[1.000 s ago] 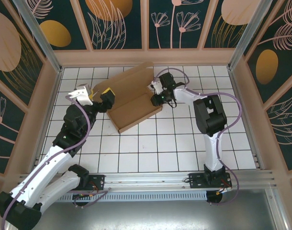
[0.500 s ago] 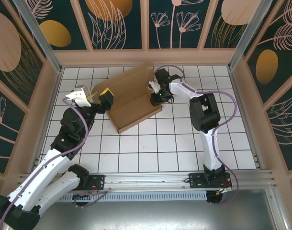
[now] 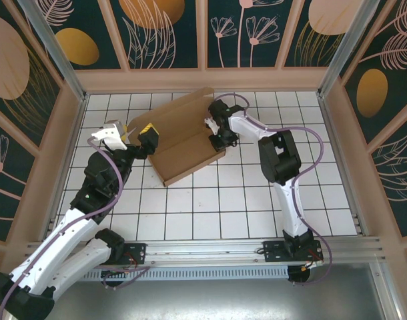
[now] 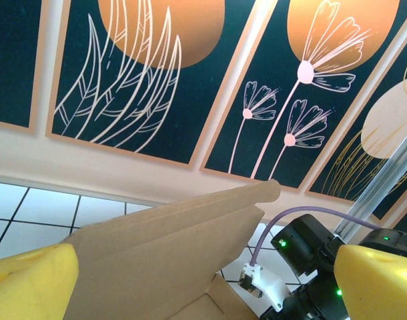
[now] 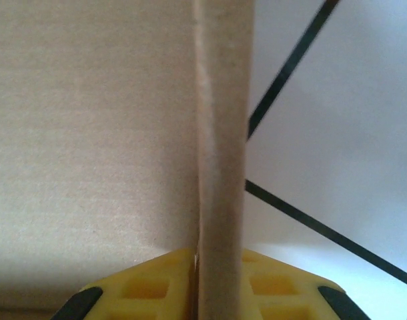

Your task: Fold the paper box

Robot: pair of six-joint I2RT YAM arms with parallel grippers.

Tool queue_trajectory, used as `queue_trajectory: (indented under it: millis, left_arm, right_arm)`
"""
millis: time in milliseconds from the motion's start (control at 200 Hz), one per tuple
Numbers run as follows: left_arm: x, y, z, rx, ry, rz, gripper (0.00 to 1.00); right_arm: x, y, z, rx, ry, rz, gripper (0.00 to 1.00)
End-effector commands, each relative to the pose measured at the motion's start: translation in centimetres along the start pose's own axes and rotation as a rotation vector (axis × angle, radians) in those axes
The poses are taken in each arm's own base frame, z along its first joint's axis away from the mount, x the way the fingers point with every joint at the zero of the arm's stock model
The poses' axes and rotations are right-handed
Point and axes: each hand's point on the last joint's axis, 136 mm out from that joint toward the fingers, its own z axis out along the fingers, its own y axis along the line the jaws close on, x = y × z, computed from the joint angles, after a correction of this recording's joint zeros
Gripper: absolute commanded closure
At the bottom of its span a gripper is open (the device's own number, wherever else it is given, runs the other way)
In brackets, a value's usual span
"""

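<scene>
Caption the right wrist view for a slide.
Right end effector pinching a flap of the paper box over the tiled table.

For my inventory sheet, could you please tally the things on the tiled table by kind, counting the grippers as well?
paper box: 1
grippers: 2 (left gripper, right gripper)
Total: 3

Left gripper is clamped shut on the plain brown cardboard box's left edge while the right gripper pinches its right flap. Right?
Not quite: the left gripper is open, yellow fingers spread wide at the left edge of the plain brown cardboard box, as the left wrist view shows. The right gripper does pinch its right flap.
</scene>
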Motion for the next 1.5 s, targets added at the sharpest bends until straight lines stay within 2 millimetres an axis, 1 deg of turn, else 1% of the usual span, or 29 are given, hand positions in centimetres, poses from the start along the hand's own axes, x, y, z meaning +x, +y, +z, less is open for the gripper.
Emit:
queue_trajectory:
  millis: [0, 120, 280, 340, 405, 430, 495, 570, 601, 661, 701, 766, 806, 816, 831, 946, 1036, 1111, 1186, 1276, 1366, 1446, 1496]
  left_arm:
    - [-0.7, 0.0, -0.3, -0.004, -0.037, 0.011, 0.02]
    - [-0.7, 0.0, -0.3, -0.004, -0.036, 0.010, 0.01]
    - [-0.6, 0.0, -0.3, -0.006, -0.034, 0.010, 0.01]
    - [-0.6, 0.1, -0.3, -0.008, -0.034, 0.009, 0.01]
    - [-0.6, 0.2, -0.3, -0.011, -0.034, 0.010, 0.01]
    - [-0.5, 0.2, -0.3, -0.013, -0.033, 0.011, 0.02]
    - [-0.5, 0.2, -0.3, -0.014, -0.034, 0.011, 0.01]
    - [-0.6, 0.3, -0.3, -0.017, -0.036, 0.013, 0.01]
    - [-0.6, 0.3, -0.3, -0.017, -0.036, 0.013, 0.02]
    - [-0.5, 0.3, -0.3, -0.018, -0.034, 0.015, 0.02]
    - [-0.5, 0.3, -0.3, -0.017, -0.034, 0.015, 0.01]
    - [-0.4, 0.3, -0.2, -0.018, -0.033, 0.018, 0.02]
    - [-0.4, 0.3, -0.2, -0.018, -0.033, 0.018, 0.01]
    - [-0.4, 0.3, -0.2, -0.018, -0.033, 0.018, 0.01]
    - [-0.4, 0.4, -0.2, -0.019, -0.034, 0.014, 0.01]
    - [-0.3, 0.4, -0.2, -0.021, -0.034, 0.021, 0.02]
    - [-0.3, 0.5, -0.2, -0.025, -0.036, 0.025, 0.01]
    - [-0.3, 0.5, -0.2, -0.025, -0.037, 0.025, 0.01]
    - [-0.3, 0.5, -0.2, -0.026, -0.037, 0.025, 0.01]
    - [-0.3, 0.6, -0.2, -0.027, -0.038, 0.026, 0.01]
    - [-0.3, 0.5, -0.2, -0.025, -0.039, 0.025, 0.01]
    - [-0.3, 0.5, -0.2, -0.025, -0.040, 0.024, 0.01]
    - [-0.3, 0.5, -0.2, -0.023, -0.039, 0.023, 0.01]
  right_arm:
    - [1.5, -1.8, 0.3, 0.195, 0.085, -0.012, 0.83]
    - [2.0, -2.3, 0.2, 0.290, 0.110, -0.034, 0.85]
    - [2.6, -2.6, 0.7, 0.364, 0.141, -0.054, 0.86]
    - [2.4, -2.6, 0.7, 0.365, 0.134, -0.048, 0.86]
    - [1.8, -2.2, 0.4, 0.333, 0.097, -0.034, 0.84]
    - [1.5, -2.1, 0.1, 0.317, 0.079, -0.028, 0.83]
    - [0.2, -1.6, -1.0, 0.247, 0.002, -0.022, 0.73]
    - [-1.1, 0.4, -2.6, 0.104, -0.110, -0.050, 0.62]
    - [-1.6, 0.9, -3.4, 0.053, -0.156, -0.052, 0.56]
    - [-2.7, 1.7, -5.0, -0.027, -0.251, -0.057, 0.48]
    - [-3.3, 1.8, -5.7, -0.057, -0.301, -0.047, 0.45]
    - [-4.0, 2.2, -6.2, -0.082, -0.341, -0.041, 0.44]
    - [-4.4, 2.1, -6.1, -0.079, -0.345, -0.027, 0.44]
    - [-4.5, 0.9, -6.0, -0.067, -0.346, -0.005, 0.44]
    - [-4.6, 0.5, -5.9, -0.063, -0.344, 0.005, 0.44]
    - [-5.3, -0.4, -4.5, -0.025, -0.318, 0.031, 0.47]
    - [-5.5, -0.4, -3.5, -0.032, -0.294, 0.040, 0.49]
    - [-5.6, 0.1, -2.9, -0.047, -0.279, 0.035, 0.51]
    - [-5.2, 0.7, -2.2, -0.048, -0.263, 0.016, 0.52]
    - [-4.9, 0.8, -1.4, -0.049, -0.240, 0.014, 0.53]
    - [-4.4, 0.4, -0.6, -0.031, -0.215, 0.025, 0.58]
    - [-4.2, 0.0, 0.0, -0.008, -0.194, 0.028, 0.65]
    - [-4.0, -0.2, 0.4, 0.002, -0.177, 0.031, 0.68]
